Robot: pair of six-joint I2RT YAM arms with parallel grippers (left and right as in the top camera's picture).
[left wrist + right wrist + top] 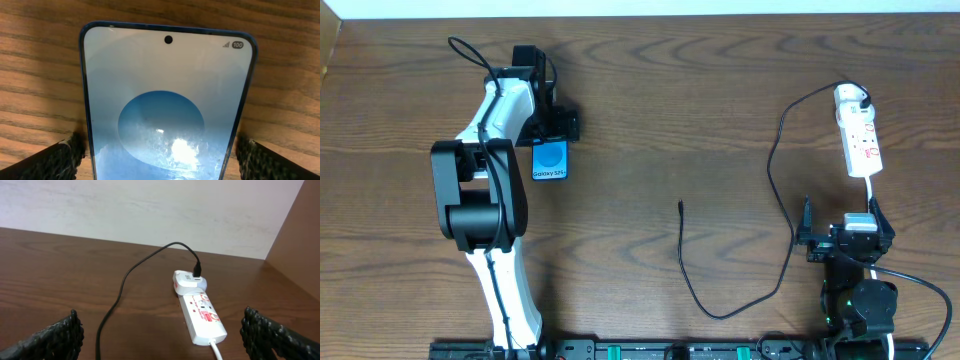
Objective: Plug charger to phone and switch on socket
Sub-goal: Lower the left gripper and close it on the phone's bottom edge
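The phone (550, 160) lies upper left in the overhead frame, long axis up-and-down. The left hand (551, 125) is spread wide astride it, clamping nothing. The plug tip (680, 206) of the charger (770, 175) lies loose mid-counter, lower right of the phone. The right hand (842, 228), wide open and empty, sits below the socket (860, 140).

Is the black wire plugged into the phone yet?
No, the charger plug tip lies loose on the wood, well apart from the phone.
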